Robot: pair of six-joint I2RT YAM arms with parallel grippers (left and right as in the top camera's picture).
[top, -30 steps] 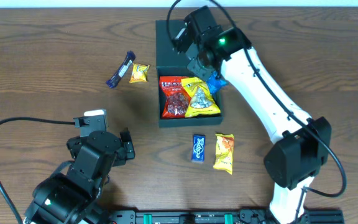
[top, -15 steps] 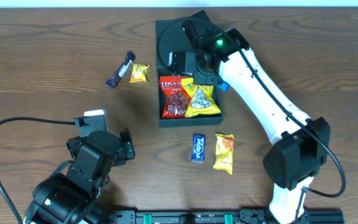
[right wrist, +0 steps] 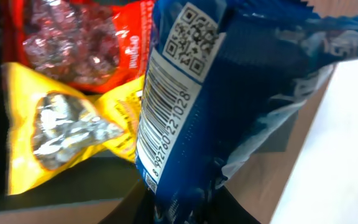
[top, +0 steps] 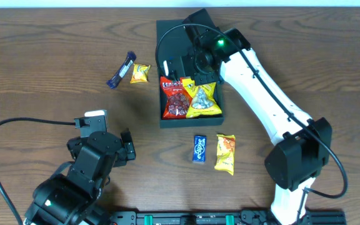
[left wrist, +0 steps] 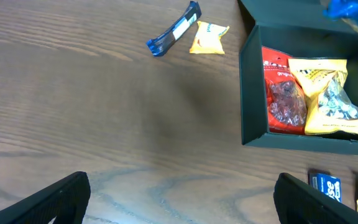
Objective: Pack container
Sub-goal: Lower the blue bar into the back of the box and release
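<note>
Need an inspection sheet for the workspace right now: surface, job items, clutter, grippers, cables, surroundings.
Surface: brown wood-grain table, no spills seen.
Job's things: container open, flap lid back, red packet and yellow packet inside; dark blue bar, small yellow packet, small blue packet and orange packet loose on the table.
Clutter: nothing seen.
Grippers: left gripper open, empty; right gripper closed on blue packet above the container.
Cables: black cable loops out from the left arm; wrist cable arcs over the container.
Surroundings: black rail at the near edge; nothing else seen.

Dark teal square container (top: 191,122) — open, partly filled.
</note>
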